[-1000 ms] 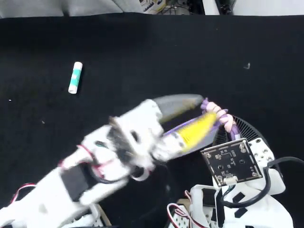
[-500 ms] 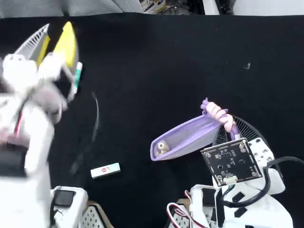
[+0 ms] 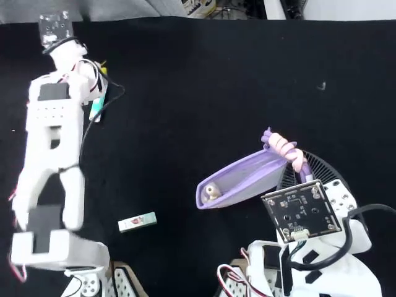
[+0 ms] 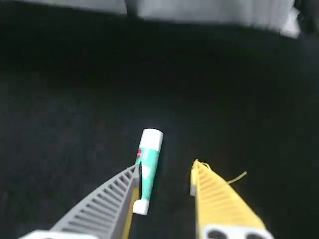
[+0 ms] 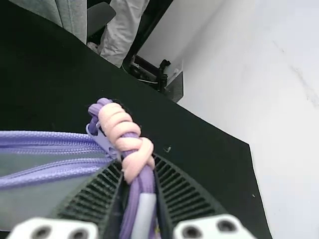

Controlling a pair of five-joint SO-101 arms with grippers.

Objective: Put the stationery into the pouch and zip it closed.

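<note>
The purple pouch [image 3: 244, 178] lies open at the front right, with a small pale item [image 3: 211, 190] inside its mouth. My right gripper [image 3: 296, 166] is shut on the pouch's end by the pink and purple cord [image 5: 124, 142], and the fingers [image 5: 102, 191] clamp the fabric. A white and teal glue stick [image 4: 147, 162] lies at the far left. My left gripper [image 4: 166, 168] hangs open over it, and the stick lies beside the grey finger [image 4: 117, 196], inside the gap. From above, the arm partly hides the glue stick [image 3: 94, 110]. A small white eraser [image 3: 137, 221] lies near the front left.
Black cloth covers the table [image 3: 204, 80]. The left arm's white links [image 3: 49, 154] stretch along the left side from its base. The right arm's base and camera board [image 3: 302, 210] stand at the front right, and a white wall [image 5: 249, 59] shows behind.
My left arm has swung from the pouch's mouth to the far left and now hangs over the glue stick. The eraser and the item in the pouch came into sight. The right gripper kept still.
</note>
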